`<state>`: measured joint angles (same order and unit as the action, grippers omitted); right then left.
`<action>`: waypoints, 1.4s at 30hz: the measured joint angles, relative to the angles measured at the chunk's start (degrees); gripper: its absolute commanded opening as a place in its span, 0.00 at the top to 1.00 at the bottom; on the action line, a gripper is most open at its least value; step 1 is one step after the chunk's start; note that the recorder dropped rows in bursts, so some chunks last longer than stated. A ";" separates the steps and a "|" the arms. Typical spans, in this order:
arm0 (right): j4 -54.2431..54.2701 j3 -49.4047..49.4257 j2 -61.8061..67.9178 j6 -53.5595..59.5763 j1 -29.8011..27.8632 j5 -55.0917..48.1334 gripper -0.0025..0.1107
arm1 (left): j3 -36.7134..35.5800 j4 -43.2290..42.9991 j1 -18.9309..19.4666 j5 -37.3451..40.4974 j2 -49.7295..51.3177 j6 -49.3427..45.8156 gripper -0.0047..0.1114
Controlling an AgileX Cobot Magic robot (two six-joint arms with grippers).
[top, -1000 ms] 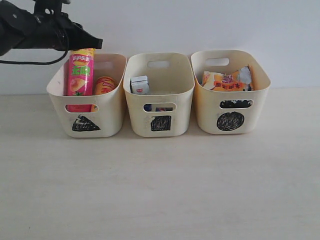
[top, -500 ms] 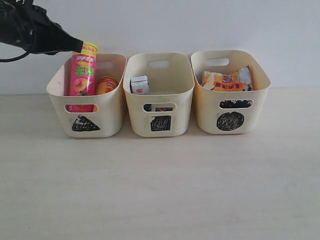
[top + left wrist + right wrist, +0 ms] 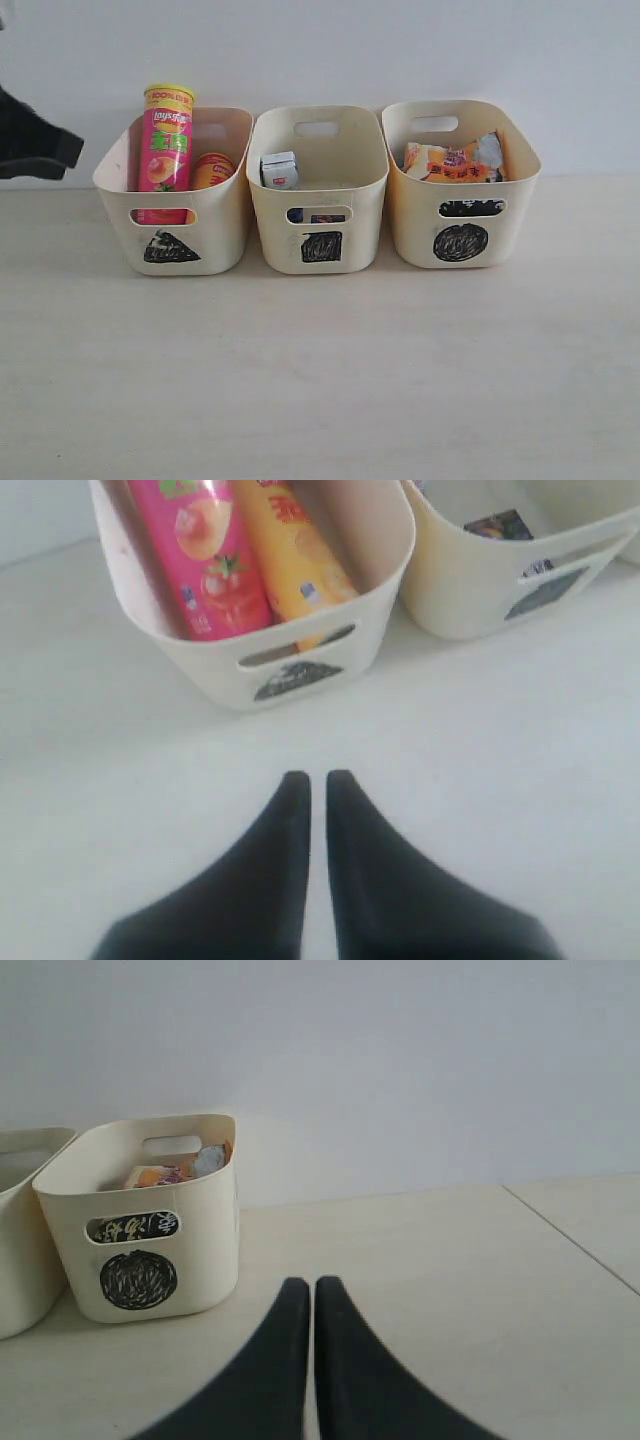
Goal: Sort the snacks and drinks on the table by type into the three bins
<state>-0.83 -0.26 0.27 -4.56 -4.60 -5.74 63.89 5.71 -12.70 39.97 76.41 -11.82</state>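
Observation:
Three cream bins stand in a row on the beige table (image 3: 320, 370). The triangle bin (image 3: 215, 235) holds the pink chip tube (image 3: 166, 140) upright and the yellow tube (image 3: 211, 168) leaning beside it. A blue-white carton (image 3: 280, 170) lies in the square bin (image 3: 320, 245). The circle bin (image 3: 505, 215) holds an orange foil bag (image 3: 455, 162). My left gripper (image 3: 310, 778) is shut and empty above the table in front of the triangle bin (image 3: 200, 655); its dark tip (image 3: 40, 148) shows at the exterior view's left edge. My right gripper (image 3: 307, 1283) is shut and empty to the right of the circle bin (image 3: 200, 1250).
A pale wall rises right behind the bins. A seam in the table (image 3: 570, 1235) runs at the far right. The purple carton and the blue and black bags are mostly hidden inside the bins.
My left arm has pulled back leftwards, away from the triangle bin. The pink tube, held under it before, now stands free and upright in that bin.

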 measured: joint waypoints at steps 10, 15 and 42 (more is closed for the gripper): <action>0.00 0.00 0.00 0.00 0.00 0.00 0.98 | -10.91 5.15 0.00 1.60 -11.59 -3.12 0.92; 0.00 0.00 0.00 0.00 0.00 0.00 0.98 | -14.79 7.84 0.00 1.18 -14.45 -3.46 0.92; 0.00 0.00 0.00 0.00 0.00 0.00 0.98 | -33.82 12.53 0.00 -17.00 -33.64 -12.84 0.92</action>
<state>-0.83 -0.26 0.27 -4.56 -4.60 -5.74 30.07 18.25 -12.70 22.97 42.77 -24.66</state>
